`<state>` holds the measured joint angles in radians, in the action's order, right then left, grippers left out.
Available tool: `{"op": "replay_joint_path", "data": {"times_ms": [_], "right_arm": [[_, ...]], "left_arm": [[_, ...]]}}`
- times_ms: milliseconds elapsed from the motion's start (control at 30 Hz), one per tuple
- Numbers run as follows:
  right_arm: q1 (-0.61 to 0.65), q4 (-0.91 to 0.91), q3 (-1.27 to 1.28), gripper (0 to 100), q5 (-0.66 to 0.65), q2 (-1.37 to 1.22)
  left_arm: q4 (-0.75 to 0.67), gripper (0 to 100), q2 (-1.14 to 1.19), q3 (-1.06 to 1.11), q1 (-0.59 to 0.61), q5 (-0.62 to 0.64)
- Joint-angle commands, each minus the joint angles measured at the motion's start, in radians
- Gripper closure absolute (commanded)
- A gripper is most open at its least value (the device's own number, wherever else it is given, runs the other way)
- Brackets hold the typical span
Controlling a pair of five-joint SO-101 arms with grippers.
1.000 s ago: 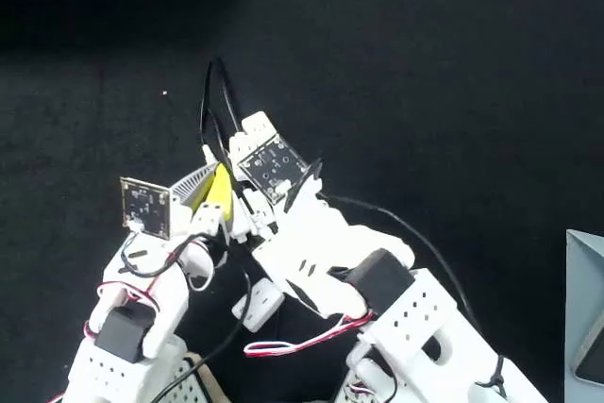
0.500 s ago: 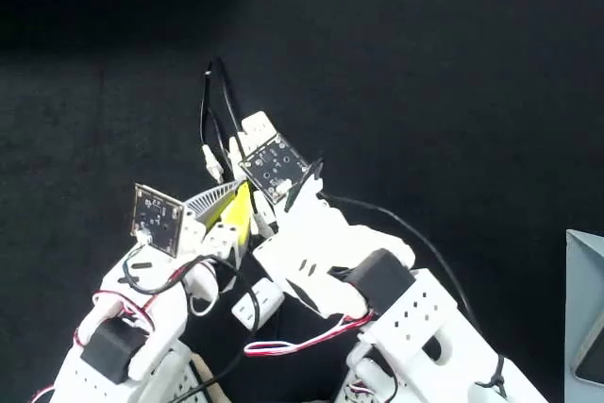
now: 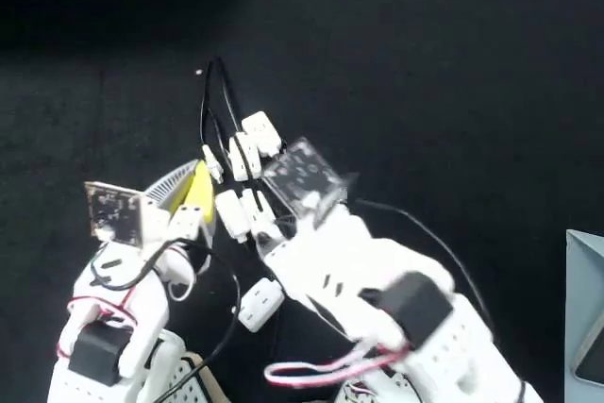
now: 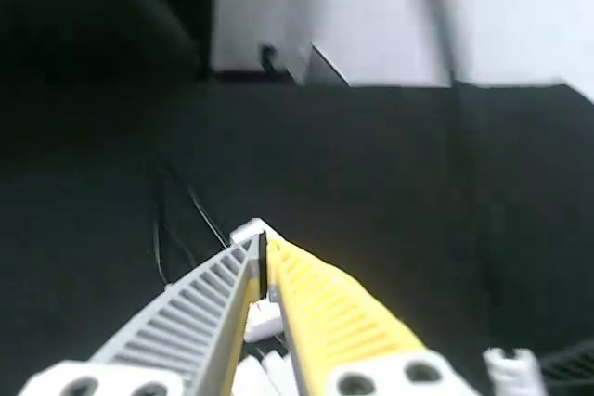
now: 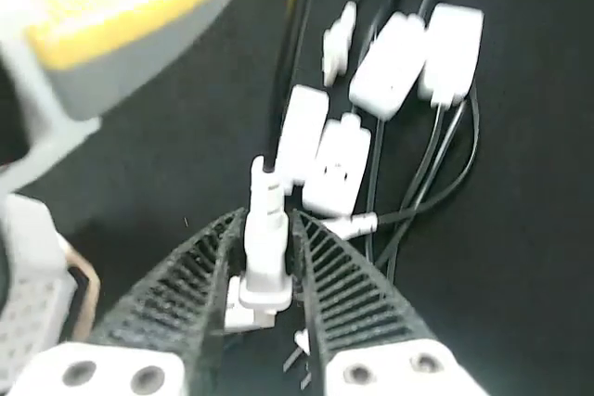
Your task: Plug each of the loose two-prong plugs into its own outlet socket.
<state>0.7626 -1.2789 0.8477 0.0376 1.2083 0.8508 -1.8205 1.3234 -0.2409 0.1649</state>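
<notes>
In the right wrist view my right gripper (image 5: pixel 264 222) is shut on a white two-prong plug (image 5: pixel 264 252), whose black cable (image 5: pixel 283 71) runs away across the mat. Just beyond it lie two white outlet sockets (image 5: pixel 338 166) side by side, and two more white blocks (image 5: pixel 401 60) farther off. Small loose plugs (image 5: pixel 338 40) lie among the cables. My left gripper (image 4: pixel 261 244), grey and yellow, is shut, with white pieces (image 4: pixel 263 318) on the mat behind it. From above, the left gripper (image 3: pixel 196 175) sits just left of the cluster of sockets (image 3: pixel 242 154).
Black cables (image 3: pixel 209 101) loop from the cluster toward the far side of the black mat (image 3: pixel 434 92). Another white socket block (image 3: pixel 260 300) lies between the two arms' bases. A grey bin (image 3: pixel 585 309) stands at the right edge.
My left arm has pulled back to the left, away from the sockets. My right arm has shifted to the right and is blurred by motion, exposing sockets it covered before.
</notes>
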Motion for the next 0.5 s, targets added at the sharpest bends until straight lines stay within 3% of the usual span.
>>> {"op": "replay_joint_path", "data": {"times_ms": [0,133,300,467], "right_arm": [[0.068,-0.006,-0.048,98.7,-0.002,0.094],[0.157,-0.003,-0.01,98.7,-0.002,0.14],[0.157,-0.005,0.03,98.7,0.0,0.14],[0.157,-0.005,0.041,98.7,0.0,0.14]], "left_arm": [[0.0,97,-0.003,-0.093,0.018,0.006],[0.014,97,-0.003,-0.097,-0.079,0.006],[0.08,97,-0.003,-0.113,-0.249,0.006],[0.153,97,-0.002,-0.189,-0.32,-0.002]]}}
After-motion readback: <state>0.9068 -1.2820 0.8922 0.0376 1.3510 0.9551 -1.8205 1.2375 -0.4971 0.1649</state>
